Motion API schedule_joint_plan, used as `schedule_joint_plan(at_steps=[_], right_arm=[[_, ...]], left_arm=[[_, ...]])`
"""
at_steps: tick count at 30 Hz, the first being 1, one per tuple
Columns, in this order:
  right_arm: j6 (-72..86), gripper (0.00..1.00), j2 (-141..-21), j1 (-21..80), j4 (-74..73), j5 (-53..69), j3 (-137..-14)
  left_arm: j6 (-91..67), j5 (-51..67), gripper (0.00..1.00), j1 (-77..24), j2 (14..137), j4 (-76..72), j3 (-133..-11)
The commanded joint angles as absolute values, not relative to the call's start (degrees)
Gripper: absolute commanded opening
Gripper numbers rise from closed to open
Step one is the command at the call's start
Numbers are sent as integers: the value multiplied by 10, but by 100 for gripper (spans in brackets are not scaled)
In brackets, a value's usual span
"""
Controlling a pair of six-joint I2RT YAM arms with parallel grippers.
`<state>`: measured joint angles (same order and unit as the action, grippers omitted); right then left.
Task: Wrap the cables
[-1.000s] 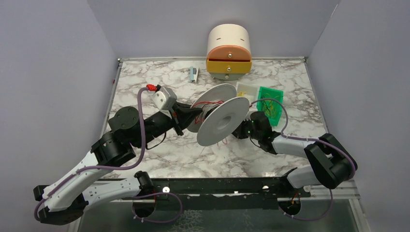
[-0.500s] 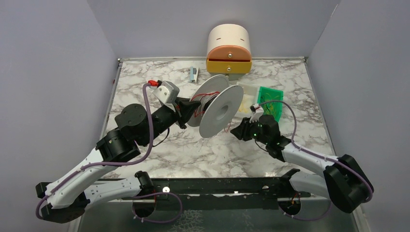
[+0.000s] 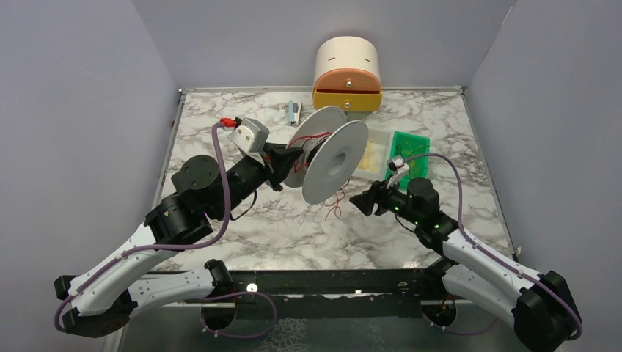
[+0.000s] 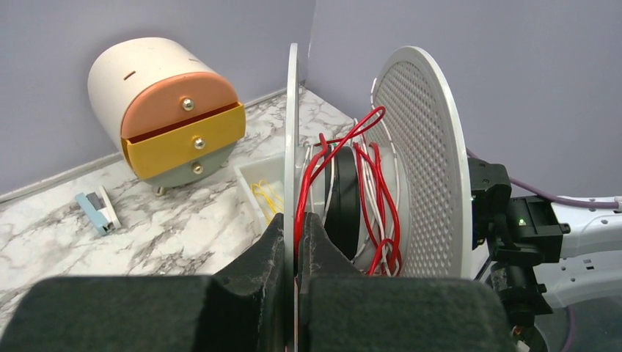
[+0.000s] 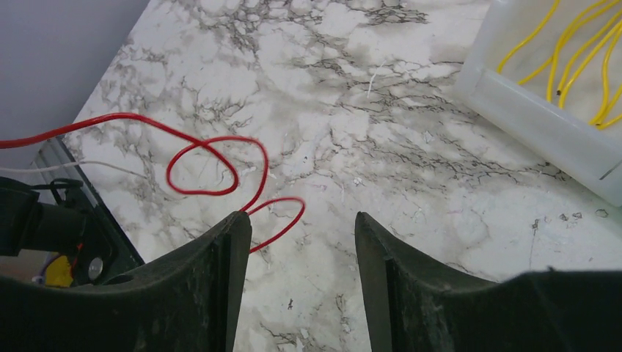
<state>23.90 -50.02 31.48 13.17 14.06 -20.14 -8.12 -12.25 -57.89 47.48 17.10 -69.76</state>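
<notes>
A white two-disc spool [image 3: 336, 163] hangs tilted above the table, with my left gripper [image 3: 287, 163] shut on the rim of its left disc. In the left wrist view the fingers [image 4: 296, 220] pinch that thin rim, and the red cables [image 4: 381, 183] loop with white wires round the hub beside the perforated disc [image 4: 425, 169]. A loose curly red end [image 3: 334, 205] dangles below the spool. My right gripper [image 3: 361, 199] stands open just right of it, holding nothing. From the right wrist, the red cable [image 5: 110, 116] curls over the marble past the left finger of the open gripper [image 5: 302, 220].
A round cream box with orange and yellow drawers [image 3: 347, 70] stands at the back. A clear tray of yellow wires [image 3: 375, 150] and a green tray [image 3: 411, 150] lie right of the spool. A small blue-white item [image 3: 294, 111] lies near the back.
My right gripper has opened, let go of the red cable and risen. The left arm has carried the spool toward the back; the red end now dangles free.
</notes>
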Motion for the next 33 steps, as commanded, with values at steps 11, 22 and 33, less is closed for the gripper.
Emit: schedule_joint_plan(at_steps=[11,22,33], right_arm=[[217,68,-579,313,318,325,-186],[214,68,-646,313,379,279,-210],[212,68,-657,314,384,253,-206]], left_arm=[[-111,-111,0,-581,464,113,-737],[-109,-108,0,-581,464,111,-740],[-109,-98,0,-581,468,103,-737]])
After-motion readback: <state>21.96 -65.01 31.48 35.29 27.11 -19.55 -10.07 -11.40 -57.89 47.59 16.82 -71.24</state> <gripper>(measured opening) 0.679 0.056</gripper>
